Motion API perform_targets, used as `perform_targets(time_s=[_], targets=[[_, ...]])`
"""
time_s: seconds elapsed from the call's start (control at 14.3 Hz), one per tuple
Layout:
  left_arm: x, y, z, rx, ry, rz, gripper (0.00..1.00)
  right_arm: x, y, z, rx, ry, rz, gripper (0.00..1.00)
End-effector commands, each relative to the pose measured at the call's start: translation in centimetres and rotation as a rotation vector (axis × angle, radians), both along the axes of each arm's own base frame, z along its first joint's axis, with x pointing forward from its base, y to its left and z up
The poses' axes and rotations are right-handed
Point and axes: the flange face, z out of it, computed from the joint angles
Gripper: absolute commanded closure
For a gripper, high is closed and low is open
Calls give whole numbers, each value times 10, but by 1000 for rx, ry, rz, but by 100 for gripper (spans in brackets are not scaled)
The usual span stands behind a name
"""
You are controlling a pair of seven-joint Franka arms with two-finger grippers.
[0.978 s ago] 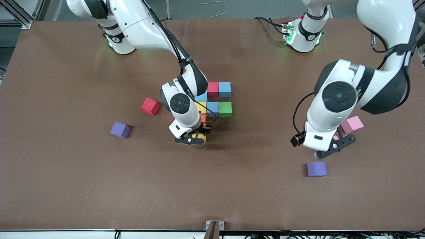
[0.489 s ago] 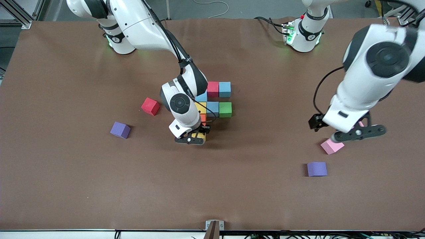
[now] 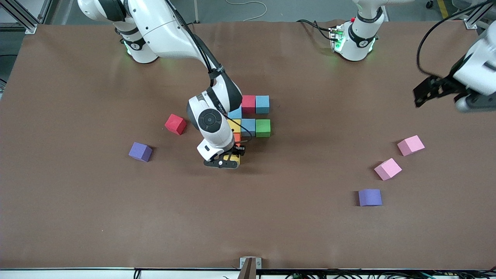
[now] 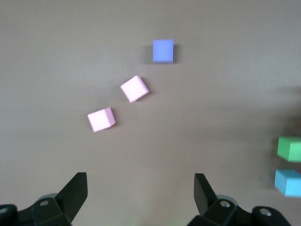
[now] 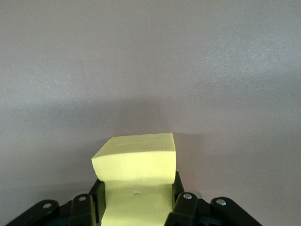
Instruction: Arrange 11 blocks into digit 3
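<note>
The right gripper pinches a yellow block just below the orange block. The left gripper hangs wide open above the pink blocks.

text: none legible | labels: none (arm marking too blurry)

A group of joined blocks lies near the middle of the counter. At the group's end nearest the front camera, the right pincer stands low with a gripped block between its fingers. Toward the right arm's end lie two apart: a first stray block and, nearer the camera, a second stray block. Toward the left arm's end, three run in a diagonal toward the front edge: an upper block, a middle block and a lower block. The left pincer hangs high over that end.
</note>
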Motion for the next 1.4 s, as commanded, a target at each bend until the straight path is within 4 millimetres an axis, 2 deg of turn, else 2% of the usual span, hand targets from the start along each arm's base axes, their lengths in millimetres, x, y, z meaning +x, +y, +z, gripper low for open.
perform_targets(time_s=[0.0, 0.21, 0.35, 0.49, 0.56, 0.63, 1.05, 1.12, 1.19, 1.33], targets=[[-13, 20, -6, -17, 22, 5, 0, -8, -5, 4, 12, 8, -1, 85], [-17, 21, 1, -51, 7, 10, 0, -8, -4, 4, 14, 6, -7, 65], [-13, 21, 0, -71, -4, 15, 0, -7, -4, 4, 12, 1, 4, 1], [-9, 18, -3, -70, -8, 9, 0, -7, -4, 5, 13, -4, 9, 0], [0, 17, -6, -64, -7, 6, 0, -6, -3, 6, 14, -6, 9, 0], [4, 16, 1, -68, -25, 4, 0, -6, -4, 6, 14, -6, 8, 0], [7, 18, -1, -51, -22, 6, 0, -4, -2, 12, 26, -13, -1, 0], [13, 17, -5, -39, -21, 1, 0, -3, 0, 15, 32, -15, -5, 0], [21, 17, 0, -38, -36, -11, 0, -1, 2, 21, 37, -18, -5, 0], [25, 12, 0, -39, -35, -57, 0, 0, 4, 25, 44, -23, -4, 0]])
